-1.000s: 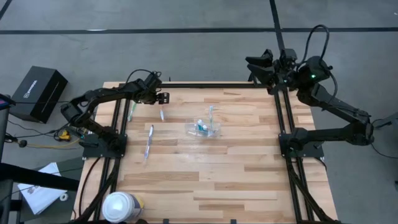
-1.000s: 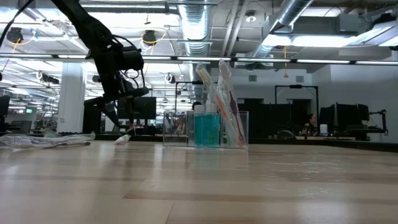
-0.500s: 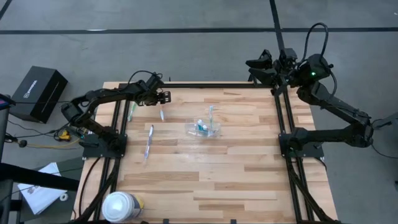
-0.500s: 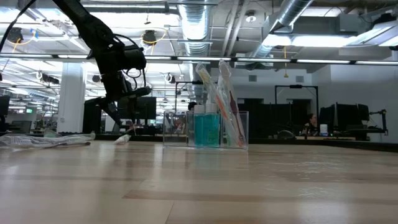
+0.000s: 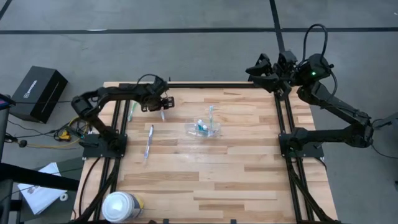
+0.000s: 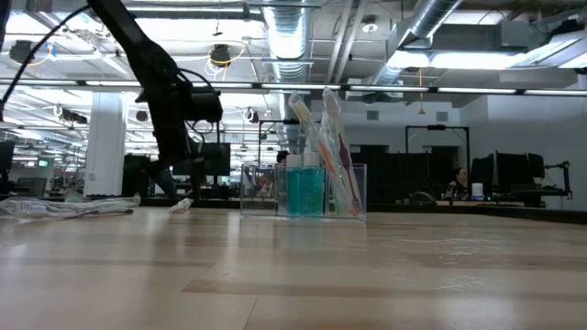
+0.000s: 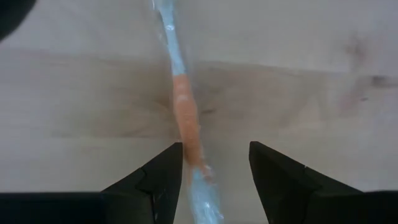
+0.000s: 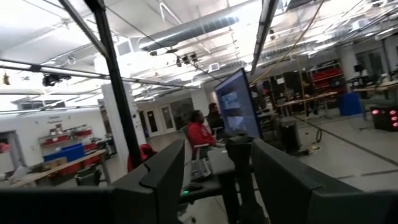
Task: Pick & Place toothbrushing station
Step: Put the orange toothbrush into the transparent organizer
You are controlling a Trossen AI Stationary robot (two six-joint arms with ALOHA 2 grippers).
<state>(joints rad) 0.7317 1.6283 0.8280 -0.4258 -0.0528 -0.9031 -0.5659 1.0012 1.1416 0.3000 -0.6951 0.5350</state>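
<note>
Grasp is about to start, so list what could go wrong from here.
The left gripper is open over a slim toothbrush lying flat on the table; its fingers may scrape the wood or pinch off-centre, so the brush could slip or pivot. The clear cup already holds brushes; adding one might tip it.

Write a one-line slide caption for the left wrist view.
Open left gripper poised over a toothbrush lying flat on the table, fingers either side of its handle.

Wood and see-through plastic
The pale, smooth wooden plank worktop carries a small clear shiny plastic cup and a slim see-through plastic toothbrush with an orange middle.
</note>
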